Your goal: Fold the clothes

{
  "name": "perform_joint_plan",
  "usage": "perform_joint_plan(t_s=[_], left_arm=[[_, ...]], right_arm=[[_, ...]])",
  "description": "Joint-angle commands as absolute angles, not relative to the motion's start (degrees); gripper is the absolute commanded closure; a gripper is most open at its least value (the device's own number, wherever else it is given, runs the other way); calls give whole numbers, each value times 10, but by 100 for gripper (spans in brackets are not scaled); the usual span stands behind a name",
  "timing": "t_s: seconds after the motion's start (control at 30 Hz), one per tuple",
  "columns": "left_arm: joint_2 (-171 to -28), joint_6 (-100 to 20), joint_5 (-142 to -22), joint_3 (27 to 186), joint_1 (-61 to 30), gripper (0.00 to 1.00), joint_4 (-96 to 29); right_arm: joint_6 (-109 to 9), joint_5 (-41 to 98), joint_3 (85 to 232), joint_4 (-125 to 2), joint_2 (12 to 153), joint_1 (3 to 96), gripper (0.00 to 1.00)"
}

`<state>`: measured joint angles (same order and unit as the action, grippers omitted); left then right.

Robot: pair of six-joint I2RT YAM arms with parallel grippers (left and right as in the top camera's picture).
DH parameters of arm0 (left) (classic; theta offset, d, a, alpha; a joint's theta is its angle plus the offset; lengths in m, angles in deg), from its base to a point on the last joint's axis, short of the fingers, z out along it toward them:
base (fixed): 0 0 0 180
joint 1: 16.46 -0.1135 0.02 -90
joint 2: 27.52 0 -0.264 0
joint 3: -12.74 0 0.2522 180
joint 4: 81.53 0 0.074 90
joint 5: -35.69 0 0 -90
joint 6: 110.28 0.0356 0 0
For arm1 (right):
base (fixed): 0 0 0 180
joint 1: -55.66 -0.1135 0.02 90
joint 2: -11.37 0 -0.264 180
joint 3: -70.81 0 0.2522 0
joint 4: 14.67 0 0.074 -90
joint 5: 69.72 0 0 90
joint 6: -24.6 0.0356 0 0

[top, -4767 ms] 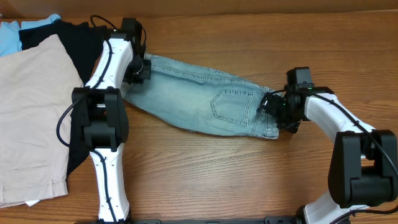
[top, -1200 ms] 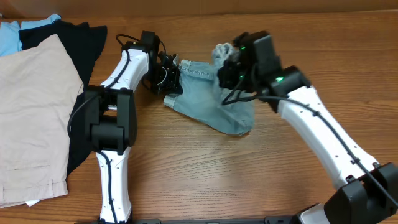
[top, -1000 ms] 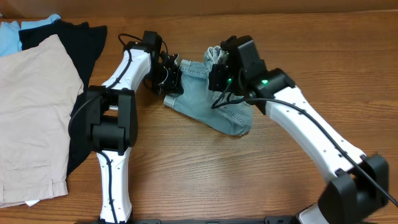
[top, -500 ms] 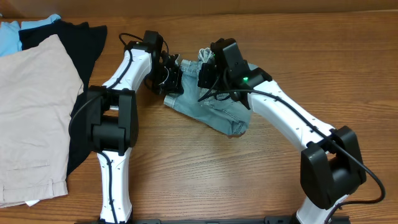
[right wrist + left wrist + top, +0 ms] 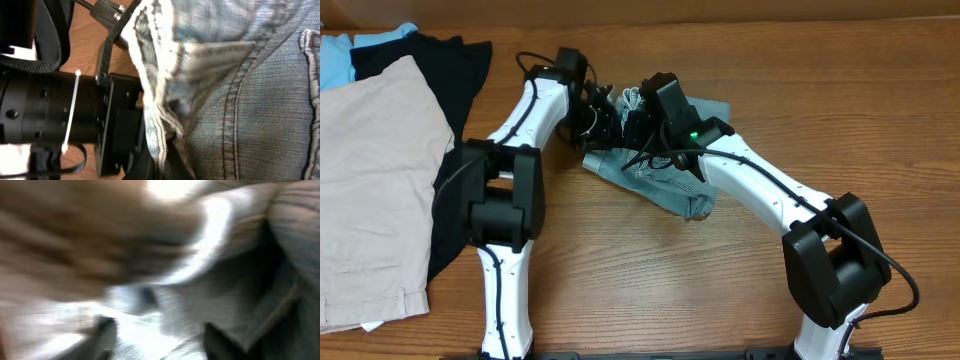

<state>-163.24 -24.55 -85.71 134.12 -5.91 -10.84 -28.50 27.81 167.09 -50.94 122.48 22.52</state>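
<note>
- Three other garments lie at the left edge of the overhead frame: large beige shorts (image 5: 370,190), a black garment (image 5: 440,65) partly under them, and a light blue cloth (image 5: 338,52) in the upper-left corner. All are well apart from the work.
- The wooden table (image 5: 650,290) carries everything.
- The denim shorts (image 5: 655,185) lie doubled over in the upper centre of the overhead frame.
- Both arms crowd over the upper-left end of the shorts and hide much of it.
- The long axis of the shorts runs from upper left to lower right. The rounded fold is at the lower right.
- A pale frayed hem (image 5: 630,97) is bunched up at the upper-left end, between the two grippers.
- The right gripper (image 5: 638,118) grasps the denim. In its wrist view the frayed edge and seams gather toward the bottom centre.
- The left gripper (image 5: 598,118) sits at the upper-left end of the shorts, just beside the right one.
- The left wrist view is a blur of pale cloth, so I cannot tell how its jaws stand.
</note>
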Motion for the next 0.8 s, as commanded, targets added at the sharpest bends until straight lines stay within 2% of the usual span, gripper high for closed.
perform_joint_plan(t_s=[0.0, 0.27, 0.37, 0.4, 0.77], left_arm=[[-1658, -248, -778, 1329, -67, 25, -108], [-1658, -257, -720, 1432, -101, 16, 12], [-1658, -256, -701, 1475, -108, 2, 53], [-1658, -256, -695, 1491, -110, 0, 68], [-1658, -264, -686, 1646, -120, 0, 151]], right_arm=[[-276, 289, 1690, -500, 1220, 219, 96], [-276, 289, 1690, -499, 1220, 219, 96], [-276, 289, 1690, -497, 1220, 219, 96], [-276, 289, 1690, -496, 1220, 219, 96], [-277, 307, 1690, -482, 1220, 219, 96]])
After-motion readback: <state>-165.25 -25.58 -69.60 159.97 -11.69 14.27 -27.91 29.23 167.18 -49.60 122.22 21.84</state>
